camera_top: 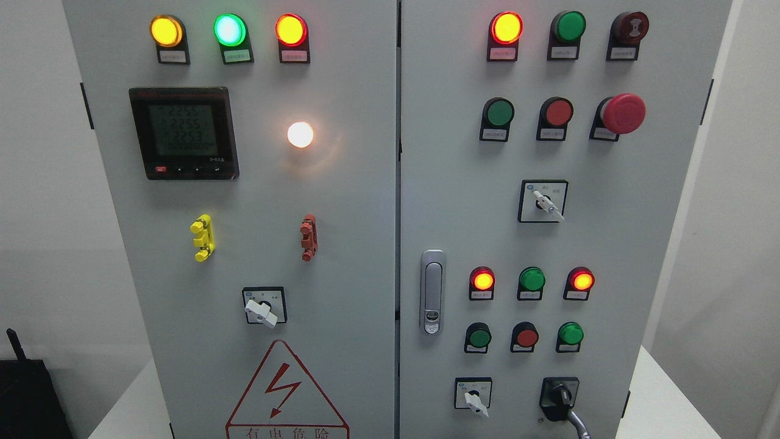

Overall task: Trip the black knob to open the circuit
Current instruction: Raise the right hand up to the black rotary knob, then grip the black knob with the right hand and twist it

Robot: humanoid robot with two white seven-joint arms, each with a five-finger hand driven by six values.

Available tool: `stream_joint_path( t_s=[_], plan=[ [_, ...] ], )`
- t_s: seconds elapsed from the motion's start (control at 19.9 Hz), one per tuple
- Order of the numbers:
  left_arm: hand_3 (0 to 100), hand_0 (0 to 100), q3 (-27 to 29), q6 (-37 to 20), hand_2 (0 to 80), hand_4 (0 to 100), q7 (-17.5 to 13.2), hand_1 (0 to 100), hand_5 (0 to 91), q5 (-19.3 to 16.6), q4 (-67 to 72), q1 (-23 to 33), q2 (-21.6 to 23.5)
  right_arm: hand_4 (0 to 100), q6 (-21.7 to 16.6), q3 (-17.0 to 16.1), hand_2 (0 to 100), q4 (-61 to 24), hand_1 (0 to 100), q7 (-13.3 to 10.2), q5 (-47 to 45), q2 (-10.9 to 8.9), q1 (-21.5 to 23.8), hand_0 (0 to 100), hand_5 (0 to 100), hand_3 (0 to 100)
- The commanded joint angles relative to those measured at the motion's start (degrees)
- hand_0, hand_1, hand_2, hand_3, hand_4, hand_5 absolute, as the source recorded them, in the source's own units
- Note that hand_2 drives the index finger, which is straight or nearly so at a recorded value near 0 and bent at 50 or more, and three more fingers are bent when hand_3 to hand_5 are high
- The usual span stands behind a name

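The black rotary knob (pixel 559 396) sits on a black square base on the pale grey metal cabinet door (pixel 640 244), low down and to the right of the silver oval door latch (pixel 432 291), close to the bottom edge of the view. Its body is glossy and dark, with a small pale mark near the middle. Its grip seems to point down and away from the latch, though black on black makes the exact angle hard to read.

A slim grey curved sliver shows, rising from the bottom edge to meet the knob's lower side, farther from the latch. The rest is cut off below the frame; the sliver looks to be touching the knob's base. Both my hands are out of sight.

Straight below the latch, just right of it, is a white-handled selector switch on a square white plate (pixel 472 396); its plate lettering is too small to read. Below and left of the latch, the red-outlined lightning warning triangle (pixel 286 390) is cropped by the bottom edge
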Motion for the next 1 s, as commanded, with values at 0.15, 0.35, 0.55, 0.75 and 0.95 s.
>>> stream_joint_path(
  t_s=[0.15,0.35,0.55,0.75,0.95],
  plan=[
    [0,12,0.07,-0.08,0.0,0,0.01,39,0.0,0.14,0.0,-0.13,-0.09,95,-0.48,2.08,0,-1.76,87,0.33,0.18,-0.17,-0.85,100,92,100],
    [0,12,0.07,-0.08,0.0,0,0.01,39,0.0,0.14,0.0,-0.22,-0.09,95,-0.48,2.7,0,-1.76,87,0.33,0.18,-0.17,-1.02,100,92,100],
    [0,12,0.07,0.01,0.0,0,0.01,39,0.0,0.14,0.0,-0.13,-0.09,95,-0.48,2.79,0,-1.76,87,0.25,0.27,-0.17,-1.11,100,92,100],
    [0,12,0.07,-0.08,0.0,0,0.01,39,0.0,0.14,0.0,-0.13,-0.09,95,-0.48,2.88,0,-1.76,87,0.25,0.27,-0.17,-1.29,100,92,100],
    [0,12,0.07,-0.08,0.0,0,0.01,39,0.0,0.14,0.0,-0.13,-0.09,95,-0.48,2.97,0,-1.76,87,0.16,0.27,-0.17,-1.46,100,92,100]
  ],
)
